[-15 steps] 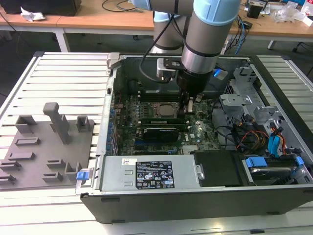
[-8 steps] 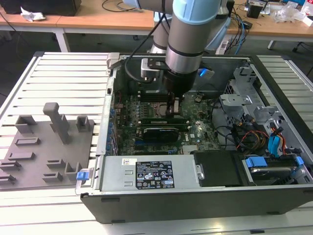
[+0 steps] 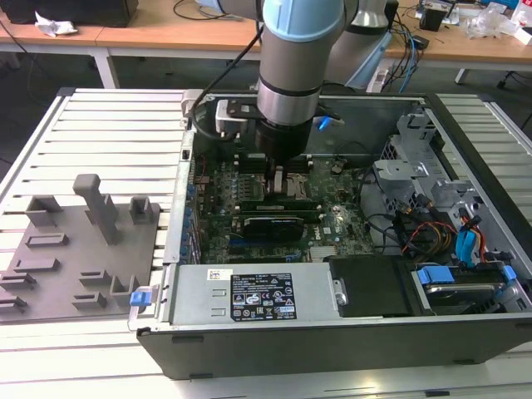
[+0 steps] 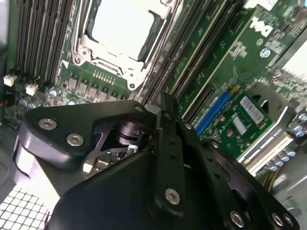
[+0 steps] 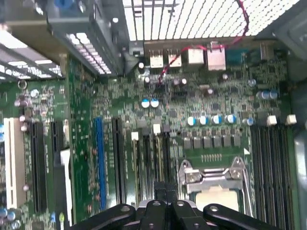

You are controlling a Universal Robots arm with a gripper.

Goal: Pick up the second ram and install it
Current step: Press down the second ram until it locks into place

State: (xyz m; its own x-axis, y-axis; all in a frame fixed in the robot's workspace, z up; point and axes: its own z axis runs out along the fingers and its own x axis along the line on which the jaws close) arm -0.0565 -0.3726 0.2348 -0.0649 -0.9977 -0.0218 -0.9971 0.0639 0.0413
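From the exterior view I have the arm (image 3: pixel 291 75) reaching straight down into the open computer case (image 3: pixel 332 332), its wrist over the motherboard (image 3: pixel 332 220) just beside the CPU socket (image 3: pixel 287 179). The gripper (image 3: pixel 278 184) sits low between the socket and the memory slots — right above the board.

In the second wrist view the gripper (image 4: pixel 160 108) body fills the foreground, and its black fingers (image 4: pixel 169 112) taper together into a narrow point aimed at the long slots (image 4: pixel 192 62) beside the silver CPU socket (image 4: pixel 122 33). They look drawn close, but I cannot tell whether they are pinching anything; the tips are hidden against the slot rows. A green stick with dark chips, the second ram (image 3: pixel 274 199), appears in the exterior view lying along the slots just under the wrist, though I cannot say whether it is seated or touched.

In the first wrist view the slots (image 5: pixel 148 163) run up from the fingers (image 5: pixel 163 206), next to the CPU socket (image 5: pixel 216 187).

The grey tray (image 3: pixel 79 249) lies on the slatted desk (image 3: pixel 116 150) at the exterior view's left, right beside the case.
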